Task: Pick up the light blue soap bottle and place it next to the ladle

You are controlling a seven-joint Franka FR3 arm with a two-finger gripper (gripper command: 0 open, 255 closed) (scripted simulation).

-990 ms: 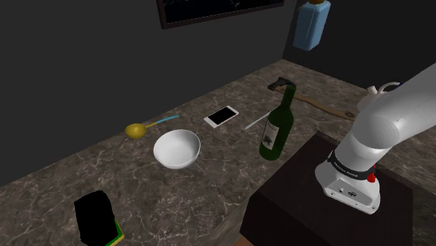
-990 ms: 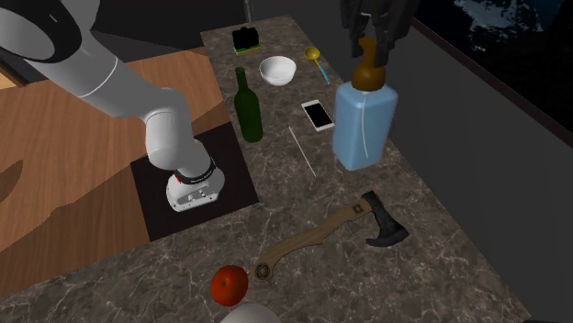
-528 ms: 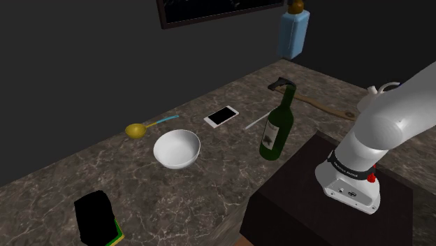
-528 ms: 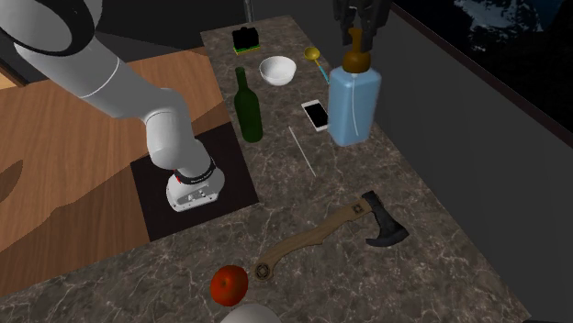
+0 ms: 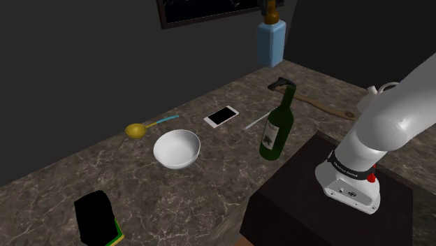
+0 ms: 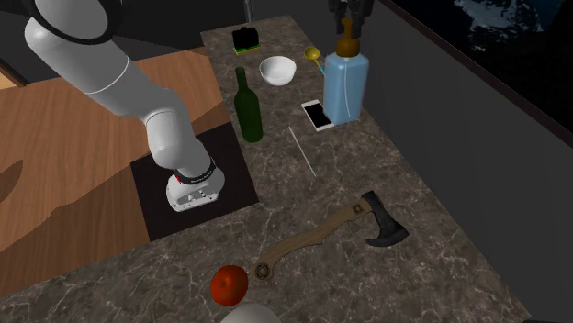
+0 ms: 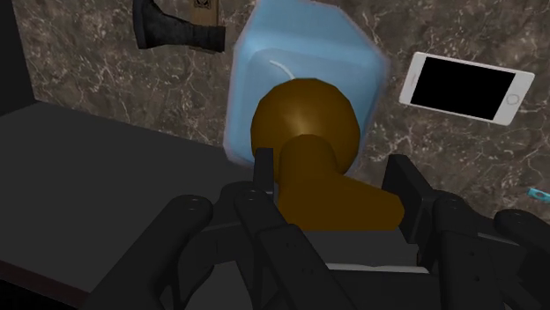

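The light blue soap bottle (image 5: 271, 43) with a brown pump top hangs in the air above the back of the marble counter (image 5: 216, 178). My gripper (image 5: 270, 7) is shut on the pump from above. In the second exterior view the soap bottle (image 6: 344, 87) hangs under the gripper (image 6: 349, 16), over the phone's far side. In the wrist view the fingers (image 7: 264, 172) clasp the brown pump of the soap bottle (image 7: 304, 53), the gripper (image 7: 335, 189) above it. The ladle (image 5: 137, 130), with a yellow bowl and a light blue handle, lies on the counter to the shoulder view's left; ladle (image 6: 313, 55).
A white phone (image 5: 221, 116) lies roughly between bottle and ladle; a thin white stick (image 5: 256, 121), a green wine bottle (image 5: 276, 129) and a white bowl (image 5: 177, 149) lie nearer my base. An axe (image 5: 283, 87) lies behind. A black box (image 5: 94, 218) stands at the counter's near end. A red fruit (image 6: 230, 284) sits nearest the second exterior camera.
The gripper has carried the soap bottle steadily toward the shoulder view's left, from beyond the axe toward the phone and ladle. Nothing on the counter has moved.
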